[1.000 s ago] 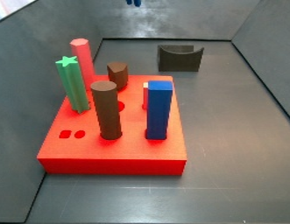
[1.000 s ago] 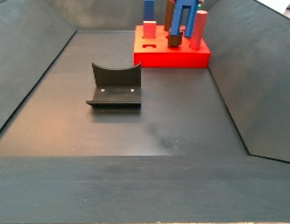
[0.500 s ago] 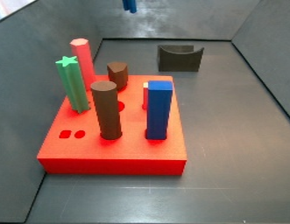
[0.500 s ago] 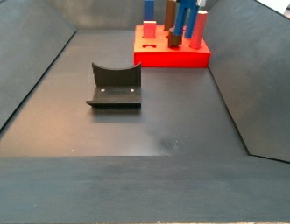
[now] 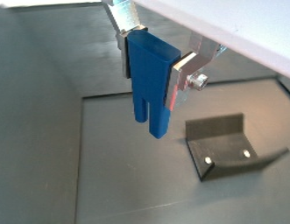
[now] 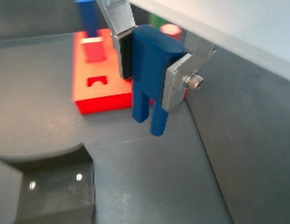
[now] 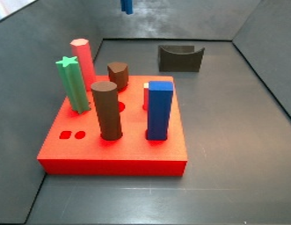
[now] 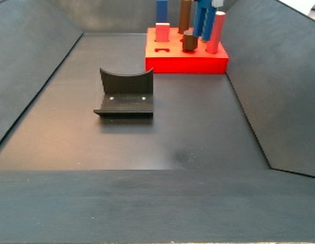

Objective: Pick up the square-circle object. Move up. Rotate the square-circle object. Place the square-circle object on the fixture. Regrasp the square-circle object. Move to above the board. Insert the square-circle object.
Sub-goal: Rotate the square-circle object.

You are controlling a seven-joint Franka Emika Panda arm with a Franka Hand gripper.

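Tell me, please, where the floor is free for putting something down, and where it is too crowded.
Free floor: the wide dark stretch in front of the fixture, and the strip between fixture and board. The board top is crowded with tall pegs. The gripper, high above the floor, holds the square-circle object, so it blocks nothing.

Beneath and around the gripper (image 5: 157,77), raised high over it: dull dark grey floor (image 8: 160,143), sloping grey walls (image 8: 43,71), soft even light, faint sheen.

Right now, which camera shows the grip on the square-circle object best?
Both wrist views: the gripper is shut on the square-circle object, hanging above the open floor. A side view shows only its tip at the top edge.
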